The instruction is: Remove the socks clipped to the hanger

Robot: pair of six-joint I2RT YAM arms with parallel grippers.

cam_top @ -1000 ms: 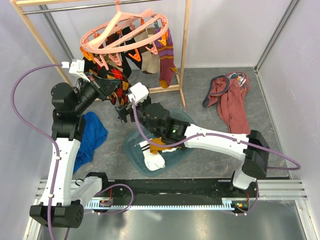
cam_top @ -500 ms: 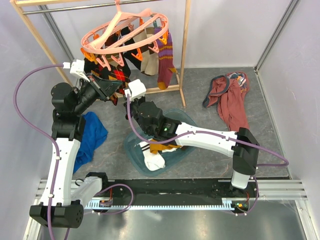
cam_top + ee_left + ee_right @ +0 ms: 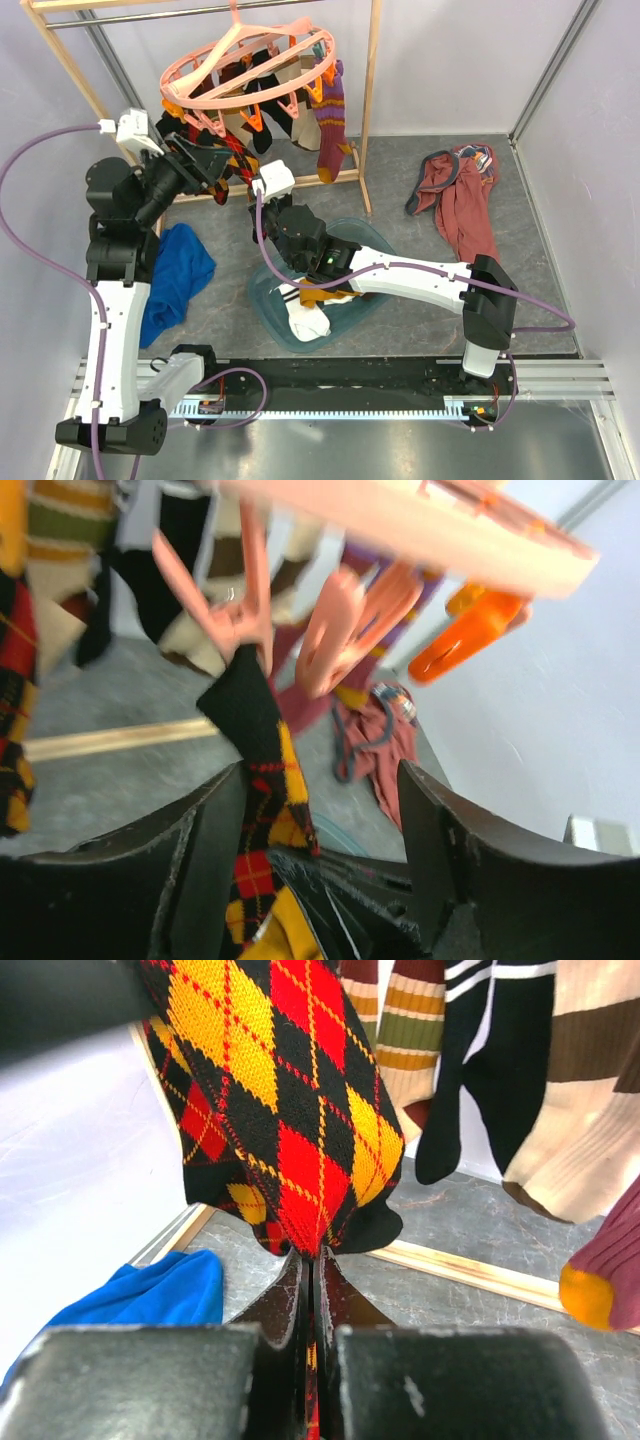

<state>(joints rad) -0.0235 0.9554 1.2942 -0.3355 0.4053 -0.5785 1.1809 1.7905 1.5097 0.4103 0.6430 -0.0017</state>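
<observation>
The salmon-pink ring hanger (image 3: 250, 62) hangs from the rack rail with several socks (image 3: 330, 120) clipped under it. A black-red-yellow argyle sock (image 3: 290, 1090) hangs from a pink clip (image 3: 240, 620). My right gripper (image 3: 312, 1260) is shut on that sock's lower end. In the left wrist view my left gripper (image 3: 320, 820) stands open. The argyle sock (image 3: 262, 750) hangs between its fingers (image 3: 210, 850), close to the left one, just below the clip. From above, the left gripper (image 3: 222, 160) is under the ring's left side. The right gripper (image 3: 252, 195) is just below it.
The wooden rack frame (image 3: 372, 100) stands at the back, its base bar (image 3: 470, 1265) lying on the floor. A teal basin (image 3: 262, 300) in front holds a white sock (image 3: 306, 322) and a mustard one (image 3: 322, 292). A blue cloth (image 3: 175, 275) lies left and a maroon garment (image 3: 462, 200) right.
My right gripper has shut on the argyle sock's lower end. My left gripper has opened and its arm has drawn back to the left. The hanger has swung slightly.
</observation>
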